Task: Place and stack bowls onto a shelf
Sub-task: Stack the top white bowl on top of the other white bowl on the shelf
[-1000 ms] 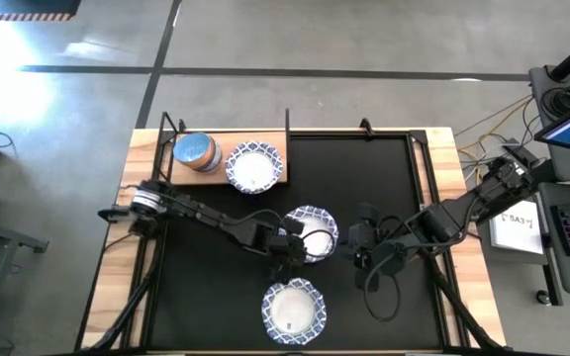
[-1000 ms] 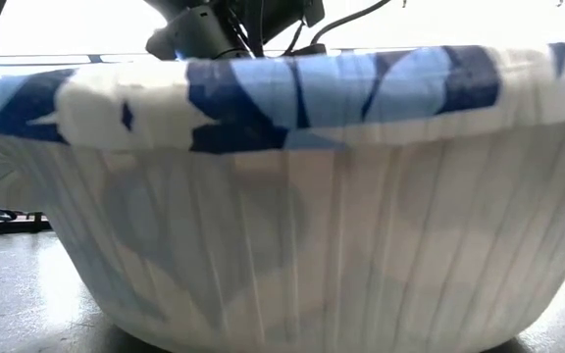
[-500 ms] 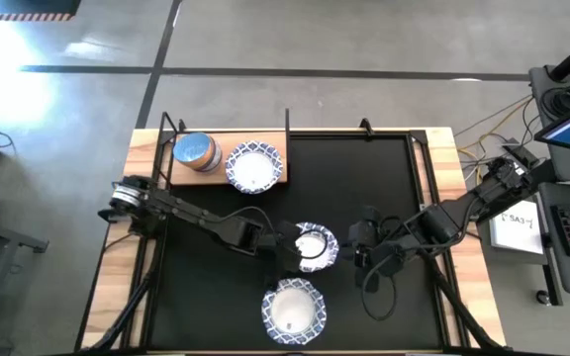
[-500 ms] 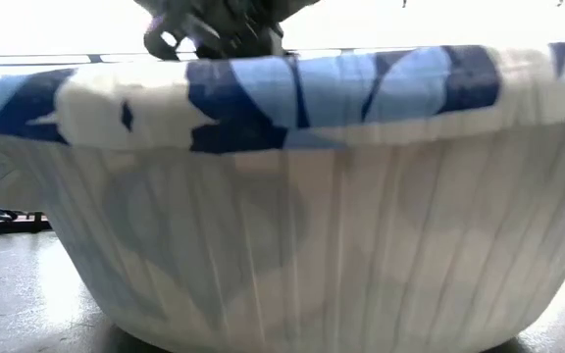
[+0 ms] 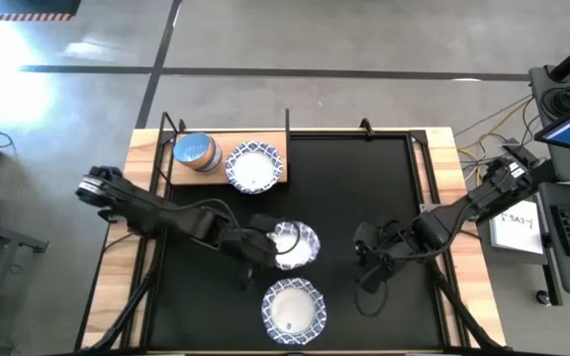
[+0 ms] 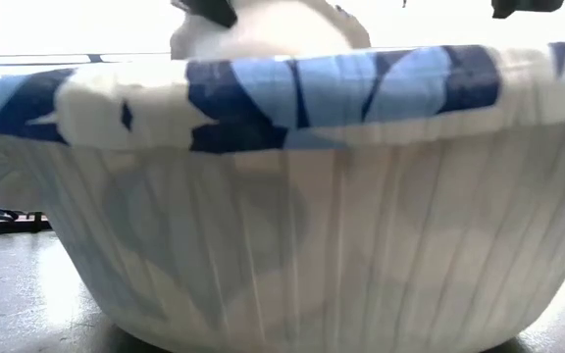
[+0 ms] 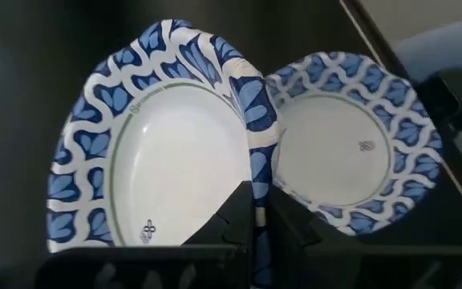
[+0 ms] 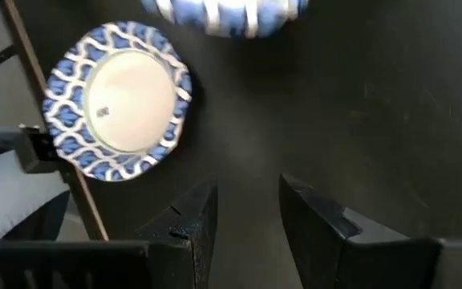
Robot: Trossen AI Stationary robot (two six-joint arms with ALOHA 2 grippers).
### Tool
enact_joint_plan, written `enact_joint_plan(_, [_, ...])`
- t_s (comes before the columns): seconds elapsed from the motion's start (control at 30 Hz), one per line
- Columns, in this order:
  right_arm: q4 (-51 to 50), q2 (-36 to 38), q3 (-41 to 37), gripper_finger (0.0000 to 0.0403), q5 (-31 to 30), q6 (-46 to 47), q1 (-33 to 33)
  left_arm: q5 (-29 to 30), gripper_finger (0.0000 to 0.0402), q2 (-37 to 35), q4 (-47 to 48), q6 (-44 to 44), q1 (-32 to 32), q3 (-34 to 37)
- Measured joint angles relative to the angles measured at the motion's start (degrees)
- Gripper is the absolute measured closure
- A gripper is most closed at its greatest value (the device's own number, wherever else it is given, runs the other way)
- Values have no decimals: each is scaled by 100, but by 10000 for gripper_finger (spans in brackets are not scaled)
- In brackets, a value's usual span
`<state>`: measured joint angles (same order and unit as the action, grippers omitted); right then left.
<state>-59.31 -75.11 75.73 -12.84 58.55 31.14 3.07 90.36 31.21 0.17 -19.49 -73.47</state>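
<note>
From above we see a white, blue-rimmed bowl [image 5: 293, 243] tilted over the black mat [image 5: 384, 188], its rim pinched by the left gripper [image 5: 268, 247]; a second bowl [image 5: 292, 310] sits nearer. The shelf [image 5: 228, 178] carries one more, beside a blue-topped stack. In the left wrist view the fingers [image 7: 235, 221] clamp that rim. The right gripper [image 8: 247, 210] hovers, parted and empty.

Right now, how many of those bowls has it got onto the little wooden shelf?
Two spots on the shelf are filled: a patterned white bowl and a blue-topped stack beside it. In hand: the left gripper is shut on the rim of another patterned bowl. Left: one more sits on the black mat. The right gripper waits open nearby.
</note>
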Motion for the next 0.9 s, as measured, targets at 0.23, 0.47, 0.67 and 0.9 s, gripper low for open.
enact_joint_plan(0.23, [9,-76,-202,280,129,239,-2,1821,401,-612,972,-170,-6,0])
enact_joint_plan(0.47, [508,-317,-204,280,131,237,-2,3175,400,-694,1581,-384,269,84])
enact_joint_plan(0.67, [865,-527,-204,280,210,248,5,3526,400,-621,1484,-540,698,631])
enact_joint_plan(0.9, [914,-651,-204,280,395,239,9,3804,400,-686,1024,-494,1098,1089])
